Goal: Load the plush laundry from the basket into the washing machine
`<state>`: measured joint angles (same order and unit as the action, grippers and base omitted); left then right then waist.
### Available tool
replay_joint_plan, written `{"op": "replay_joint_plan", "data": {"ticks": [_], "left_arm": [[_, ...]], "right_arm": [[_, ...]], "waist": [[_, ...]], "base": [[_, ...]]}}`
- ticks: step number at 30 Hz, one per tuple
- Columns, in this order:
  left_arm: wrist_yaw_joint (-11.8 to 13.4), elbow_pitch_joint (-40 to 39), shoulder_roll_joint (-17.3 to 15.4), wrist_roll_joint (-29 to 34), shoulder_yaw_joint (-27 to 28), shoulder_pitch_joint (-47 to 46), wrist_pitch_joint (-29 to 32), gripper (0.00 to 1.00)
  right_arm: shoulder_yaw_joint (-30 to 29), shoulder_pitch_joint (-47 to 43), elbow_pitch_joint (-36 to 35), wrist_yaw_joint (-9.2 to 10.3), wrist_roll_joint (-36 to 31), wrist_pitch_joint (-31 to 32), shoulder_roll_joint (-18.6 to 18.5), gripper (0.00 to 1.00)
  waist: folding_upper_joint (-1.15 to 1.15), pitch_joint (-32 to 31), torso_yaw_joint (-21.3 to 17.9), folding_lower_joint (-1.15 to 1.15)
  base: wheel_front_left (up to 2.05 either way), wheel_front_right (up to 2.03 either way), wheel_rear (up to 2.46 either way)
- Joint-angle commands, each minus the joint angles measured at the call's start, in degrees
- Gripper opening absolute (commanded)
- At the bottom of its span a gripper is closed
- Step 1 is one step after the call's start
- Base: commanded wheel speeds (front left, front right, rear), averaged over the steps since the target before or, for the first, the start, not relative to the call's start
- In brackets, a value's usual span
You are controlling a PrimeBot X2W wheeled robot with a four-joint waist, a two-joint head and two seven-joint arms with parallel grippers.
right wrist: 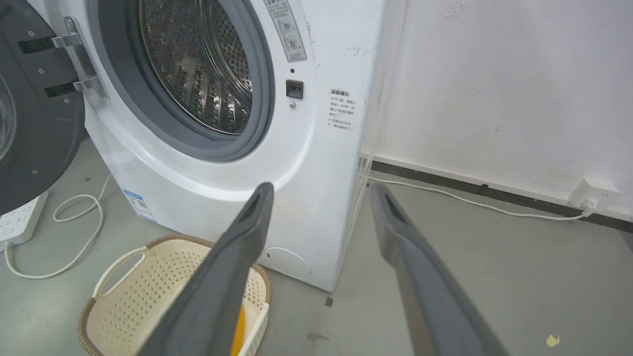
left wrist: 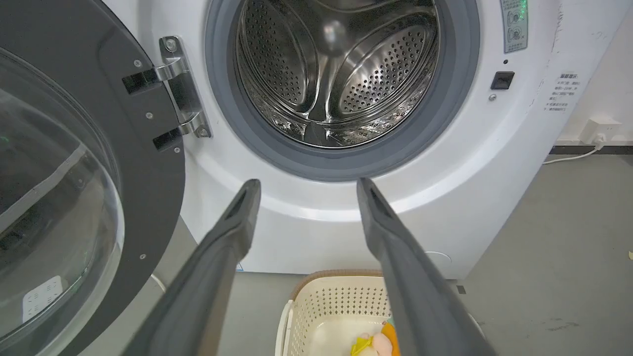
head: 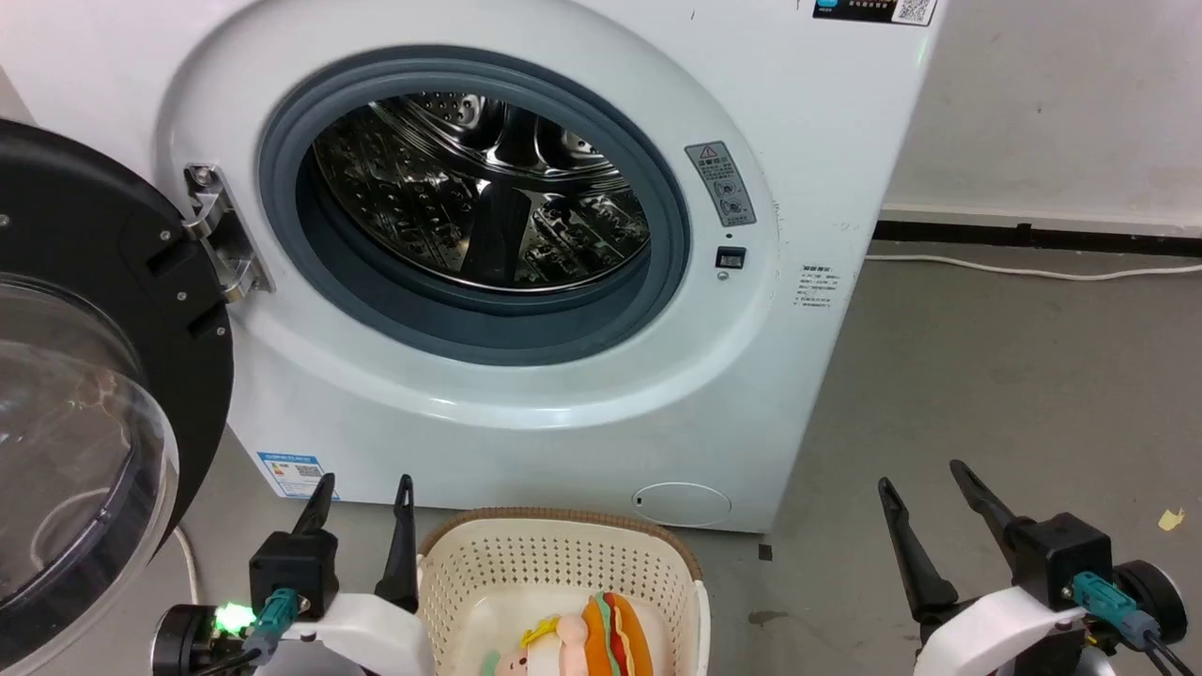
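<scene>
Plainly, we see left fingers (head: 316,502) and right fingers (head: 906,535) spread, empty; 2 plush toys (head: 615,634) in the basket (head: 563,515) (washer door (head: 141,282) open).

a grey floor (head: 986,394) is meeting a scuffed white wall (head: 1061,94) along a black baseboard (head: 1033,235). a white cable (right wrist: 470,202) is running beside the baseboard to a wall socket (right wrist: 591,194). a white power strip (right wrist: 20,222) is lying on the floor.
</scene>
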<state>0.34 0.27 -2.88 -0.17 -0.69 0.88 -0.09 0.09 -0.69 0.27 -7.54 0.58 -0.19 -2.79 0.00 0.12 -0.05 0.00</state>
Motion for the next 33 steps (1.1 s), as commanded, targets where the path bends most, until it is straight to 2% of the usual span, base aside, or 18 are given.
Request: {"op": "replay_joint_plan", "data": {"ticks": [1,19,33], "left_arm": [[0.19,-0.08,0.0,-0.15,-0.2,-0.12,-0.53,1.0],[0.34,2.0,-0.17,-0.22,-2.34,-3.27,-2.69,1.0],[-0.72,11.74,-1.65,-0.67,-3.69,-9.42,-4.36,1.0]], "right_arm": [[0.02,0.0,0.02,0.0,0.59,-0.5,0.0,1.0],[-0.21,2.09,-0.87,0.01,2.78,-2.64,-0.02,1.0],[-0.62,4.74,-1.16,0.02,5.44,-4.31,-0.03,1.0]], "waist": [[0.0,0.08,-0.03,0.0],[0.0,5.92,-1.92,0.0],[0.0,13.09,-5.12,0.0]], "base": [[0.0,0.0,0.0],[0.0,0.0,0.0],[0.0,0.0,0.0]]}}
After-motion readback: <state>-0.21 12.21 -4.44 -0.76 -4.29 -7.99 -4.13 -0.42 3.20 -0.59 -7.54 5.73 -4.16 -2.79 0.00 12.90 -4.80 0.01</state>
